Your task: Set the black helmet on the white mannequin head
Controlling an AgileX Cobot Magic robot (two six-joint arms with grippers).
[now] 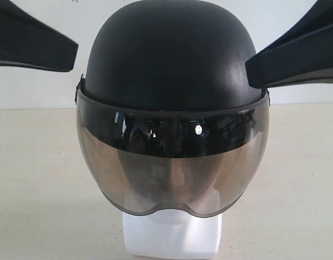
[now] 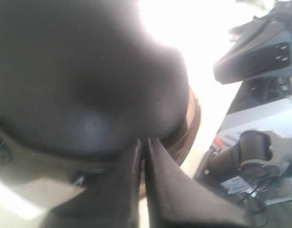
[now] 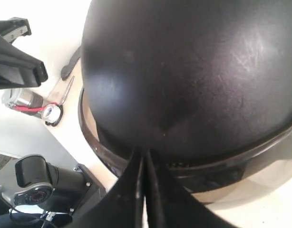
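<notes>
Right gripper (image 3: 146, 153) has its fingers pressed together on nothing, tips right at the rim of the black helmet (image 1: 166, 54). Left gripper (image 2: 142, 141), likewise closed and empty, hangs just beside the opposite flank. Between them the helmet sits on the white mannequin head (image 1: 172, 235), visor down over the face, on a pale table (image 1: 36, 189).

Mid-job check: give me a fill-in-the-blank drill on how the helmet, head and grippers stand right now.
1. The matte black rounded helmet sits ____ the smooth white mannequin head.
2. Its smoky tinted visor hangs down over the head's ____.
3. The left gripper and right gripper both have jaws ____.
Missing: on; face; shut.
</notes>
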